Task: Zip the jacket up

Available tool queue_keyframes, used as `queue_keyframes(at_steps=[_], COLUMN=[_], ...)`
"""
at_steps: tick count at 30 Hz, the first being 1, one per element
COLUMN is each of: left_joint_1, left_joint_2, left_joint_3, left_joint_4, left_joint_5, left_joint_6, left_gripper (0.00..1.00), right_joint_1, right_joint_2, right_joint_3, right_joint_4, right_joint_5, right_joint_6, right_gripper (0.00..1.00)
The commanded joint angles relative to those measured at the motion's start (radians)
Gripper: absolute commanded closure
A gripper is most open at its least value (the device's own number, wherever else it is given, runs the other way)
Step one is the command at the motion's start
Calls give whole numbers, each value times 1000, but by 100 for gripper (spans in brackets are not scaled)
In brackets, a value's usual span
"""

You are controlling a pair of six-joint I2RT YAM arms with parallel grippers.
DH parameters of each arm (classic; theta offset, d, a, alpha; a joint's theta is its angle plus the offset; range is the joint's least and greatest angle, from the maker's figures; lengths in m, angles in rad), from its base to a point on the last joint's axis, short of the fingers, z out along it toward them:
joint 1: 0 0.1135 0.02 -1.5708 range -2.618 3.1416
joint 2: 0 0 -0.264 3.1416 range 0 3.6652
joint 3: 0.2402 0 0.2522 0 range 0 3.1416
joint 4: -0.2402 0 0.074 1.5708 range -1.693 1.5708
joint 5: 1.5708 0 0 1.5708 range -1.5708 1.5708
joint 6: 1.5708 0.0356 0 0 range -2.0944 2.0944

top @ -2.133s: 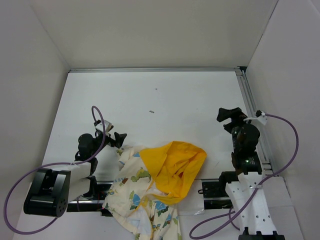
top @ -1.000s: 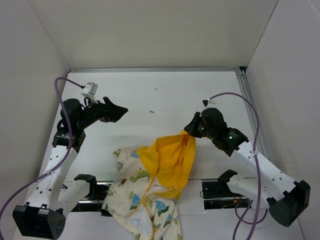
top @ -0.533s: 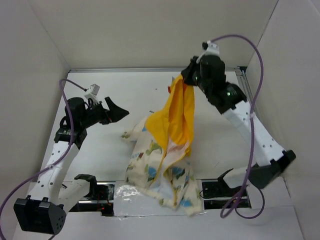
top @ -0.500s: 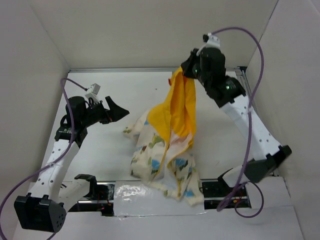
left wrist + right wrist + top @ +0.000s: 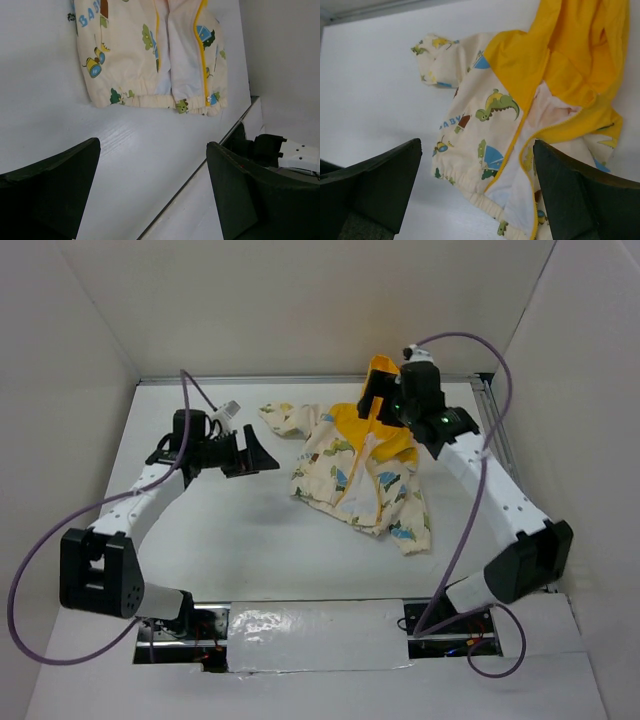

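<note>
**Squaring up to the zipper's bottom end**

The jacket [image 5: 360,465] is lying unzipped on the table [image 5: 220,550], just right of centre. The left gripper [image 5: 265,455] and right gripper [image 5: 380,400] are both gaping apart, holding nothing. The left one is probably best aiming low at the hem [image 5: 160,100], where the zipper strip [image 5: 202,55] is ending.

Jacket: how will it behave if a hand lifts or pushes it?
Likely floppy: the jacket lies flat with soft wrinkles and its hood bunched. Probably light: the fabric looks thin. A push would likely crumple the gathered hem rather than slide it whole.
</note>
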Motion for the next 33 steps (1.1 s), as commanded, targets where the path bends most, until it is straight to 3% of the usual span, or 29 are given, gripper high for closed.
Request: queue_keyframes(at_steps=[1, 6, 9, 12, 16, 23, 31, 33], left_joint_1=[-60, -205, -302, -376, -455, -529, -549, -555], left_joint_2=[85, 283, 397, 527, 697, 846, 898, 914], left_joint_3=[105, 280, 376, 491, 672, 800, 834, 868], left_joint_4=[-11, -112, -164, -242, -344, -439, -471, -509], left_joint_5=[29, -80, -148, -218, -333, -484, -567, -573], left_joint_6=[72, 129, 167, 169, 178, 175, 138, 114], left_gripper=[1, 1, 1, 1, 9, 14, 36, 61], right_joint_1=[-94, -149, -167, -204, -235, -255, -275, -276], right_joint_2=[-222, -432, -538, -611, -635, -643, -683, -672], right_joint_3=[-149, -502, -629, -723, -792, -840, -871, -871], right_joint_4=[59, 62, 13, -6, -23, -24, -15, -12], right_joint_5=[-60, -103, -41, -48, -90, -108, -117, -142], right_joint_6=[99, 226, 258, 271, 277, 286, 278, 268], right_gripper=[0, 0, 0, 0, 0, 0, 0, 0])
